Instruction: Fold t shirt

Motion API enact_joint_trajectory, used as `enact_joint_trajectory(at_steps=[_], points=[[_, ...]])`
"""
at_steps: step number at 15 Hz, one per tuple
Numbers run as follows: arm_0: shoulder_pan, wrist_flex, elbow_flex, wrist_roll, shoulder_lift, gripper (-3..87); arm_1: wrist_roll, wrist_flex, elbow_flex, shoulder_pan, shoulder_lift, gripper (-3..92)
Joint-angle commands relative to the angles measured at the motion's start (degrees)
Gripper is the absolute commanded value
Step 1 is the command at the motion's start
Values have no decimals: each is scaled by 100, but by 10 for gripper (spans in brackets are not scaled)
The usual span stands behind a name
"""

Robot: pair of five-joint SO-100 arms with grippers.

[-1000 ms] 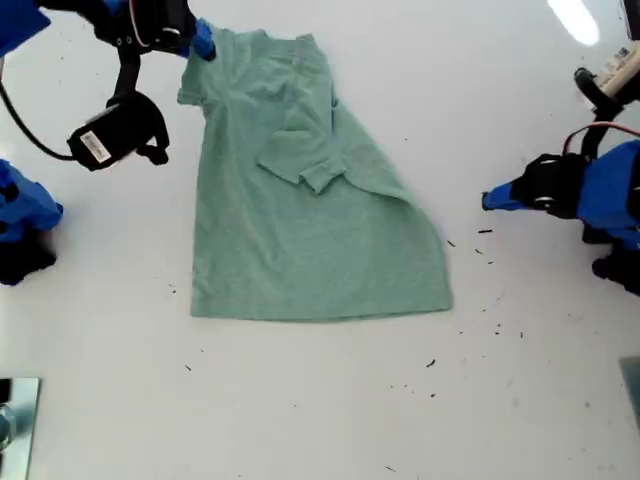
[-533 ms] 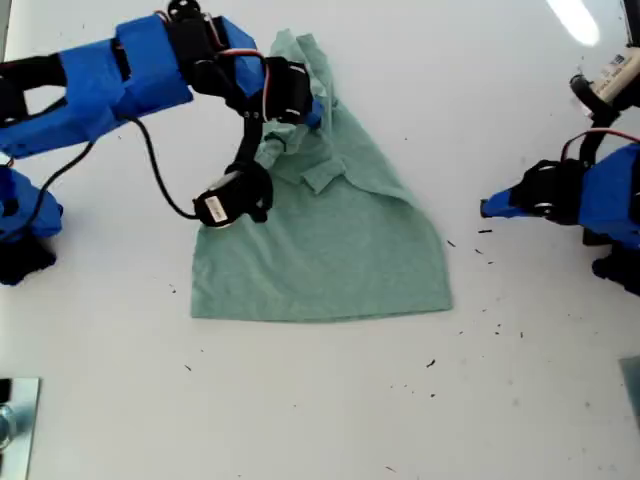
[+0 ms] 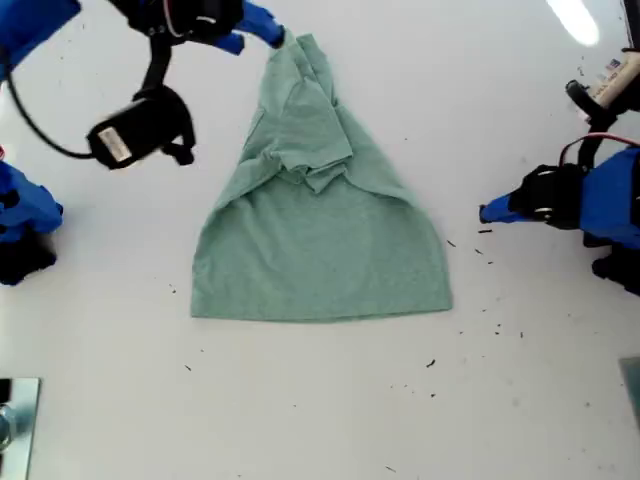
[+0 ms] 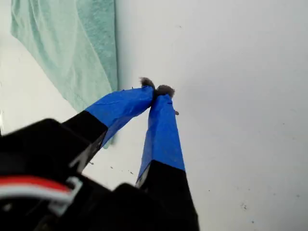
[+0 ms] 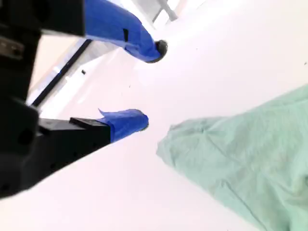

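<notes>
shirt [image 3: 320, 235]: lying mid-frame in the exterior view, both sleeves tucked in
first gripper [image 4: 156, 91]: sitting pinched closed, empty
second gripper [image 5: 151, 84]: hanging spread, empty
risk: loose folds slipping if snagged

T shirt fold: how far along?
Done: both sleeves of the t shirt are folded inward. In hand: nothing; my second pincer is open beside the collar end, my first pincer shut, off the cloth. Left: probably folding the hem up.
</notes>
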Motion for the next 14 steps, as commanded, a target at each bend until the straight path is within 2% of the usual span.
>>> enact_joint_trajectory(at_steps=[1, 2, 4, 7, 8, 10, 13, 14], points=[[290, -1134, 3630, -220, 3155, 90, -26, -53, 360, 0, 70, 16], [413, -1582, 5291, -545, 4535, -1, -123, -62, 360, 18, 70, 16], [747, -1608, 7611, -1389, 6785, -2, -158, -97, 334, -9, 70, 15], [2118, -1925, 9949, -3103, 8886, -2, -299, -264, 308, -62, 70, 15], [2259, -1942, 9984, -3199, 8851, -2, -580, -290, 123, -149, 70, 16], [2030, -1863, 9870, -3015, 8912, -2, -712, 686, -1459, -229, -756, 18], [1872, -1881, 9870, -2883, 8903, -2, -1529, 2417, -6240, -615, -5063, 22], [1854, -1881, 9870, -2856, 8912, -2, -1793, 2417, -7365, -826, -5889, 22]])
